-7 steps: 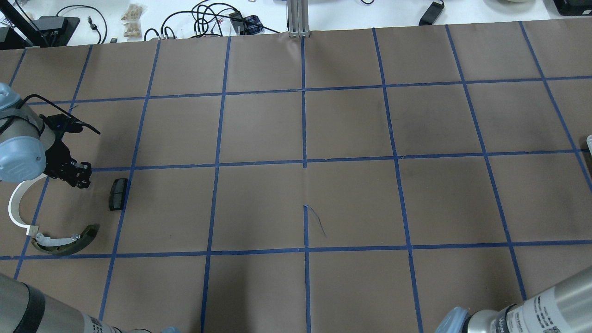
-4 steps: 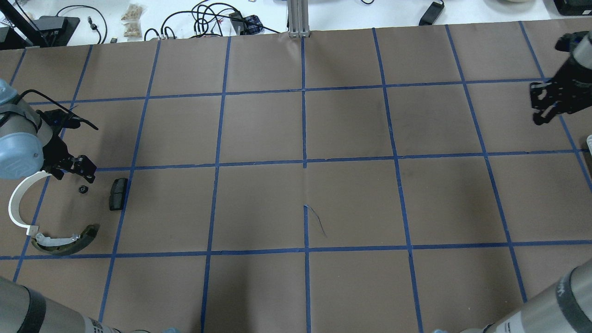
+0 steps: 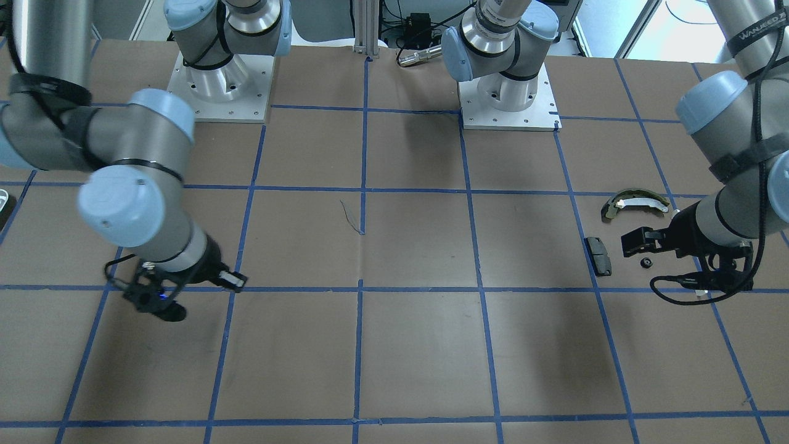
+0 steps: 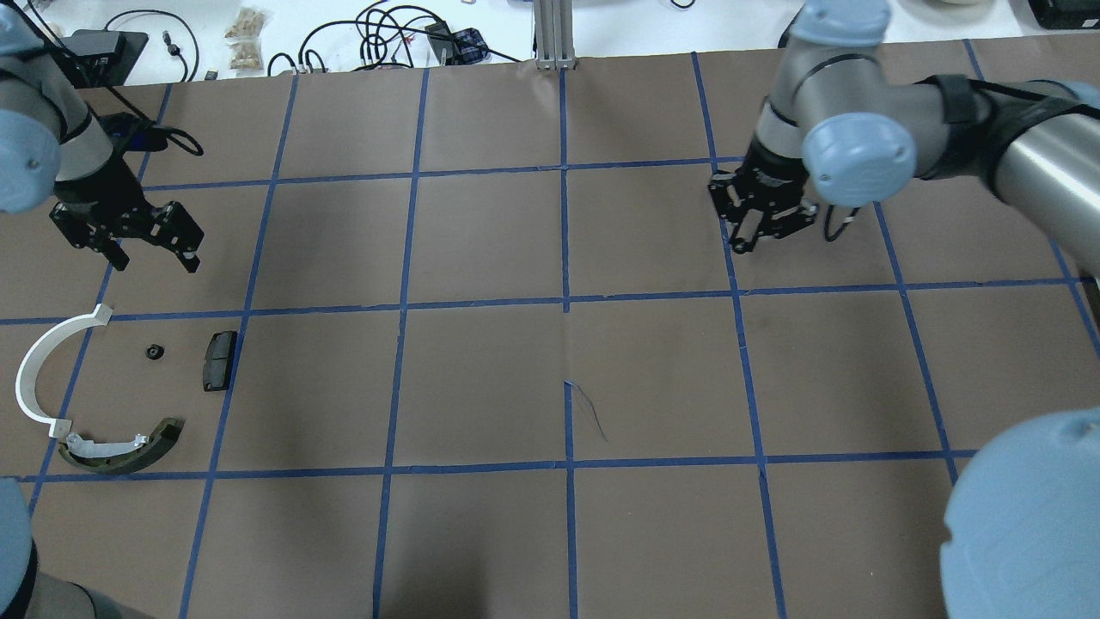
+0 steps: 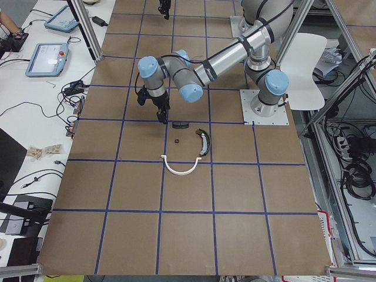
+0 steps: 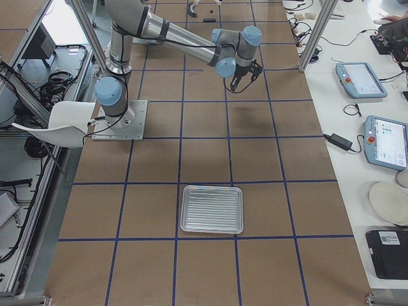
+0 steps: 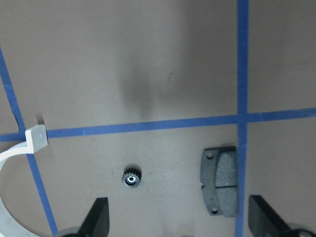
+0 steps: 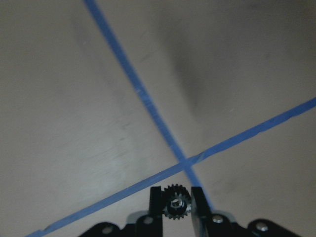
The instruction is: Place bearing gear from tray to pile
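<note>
A small black bearing gear (image 4: 154,352) lies on the table in the pile, between the thin white half-ring arc (image 4: 36,371) and the black rectangular pad (image 4: 219,360). The olive-and-white curved shoe (image 4: 125,451) lies nearer me. The left wrist view shows this gear (image 7: 131,177) beside the pad (image 7: 219,180). My left gripper (image 4: 155,256) is open and empty, raised beyond the pile. My right gripper (image 4: 746,239) hangs over the table's middle right, shut on a second small black gear (image 8: 177,203). The metal tray (image 6: 211,209) shows whole only in the exterior right view.
Blue tape lines (image 4: 565,301) divide the brown table into squares. Cables and small boxes (image 4: 404,39) lie on the white bench beyond the far edge. The tray's ribbed floor looks bare.
My left gripper let go of the gear, which now lies in the pile, then lifted away toward the far side. My right arm has swung in from the right edge toward the middle.
</note>
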Robot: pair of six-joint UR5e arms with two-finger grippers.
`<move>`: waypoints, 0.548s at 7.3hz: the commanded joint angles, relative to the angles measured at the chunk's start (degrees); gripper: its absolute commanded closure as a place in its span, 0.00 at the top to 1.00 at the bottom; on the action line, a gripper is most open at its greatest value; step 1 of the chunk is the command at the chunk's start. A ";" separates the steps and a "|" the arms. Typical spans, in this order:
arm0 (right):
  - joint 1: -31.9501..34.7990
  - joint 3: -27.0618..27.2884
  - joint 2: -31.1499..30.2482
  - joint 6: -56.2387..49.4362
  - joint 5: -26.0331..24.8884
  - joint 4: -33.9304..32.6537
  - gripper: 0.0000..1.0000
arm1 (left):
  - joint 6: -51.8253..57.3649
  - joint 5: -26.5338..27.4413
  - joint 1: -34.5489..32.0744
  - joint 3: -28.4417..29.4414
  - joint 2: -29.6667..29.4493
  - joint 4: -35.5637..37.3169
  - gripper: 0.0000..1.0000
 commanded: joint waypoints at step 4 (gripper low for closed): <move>21.46 0.88 3.41 24.56 6.89 -5.56 0.00 | -20.55 -6.70 -17.86 4.79 13.99 -9.11 1.00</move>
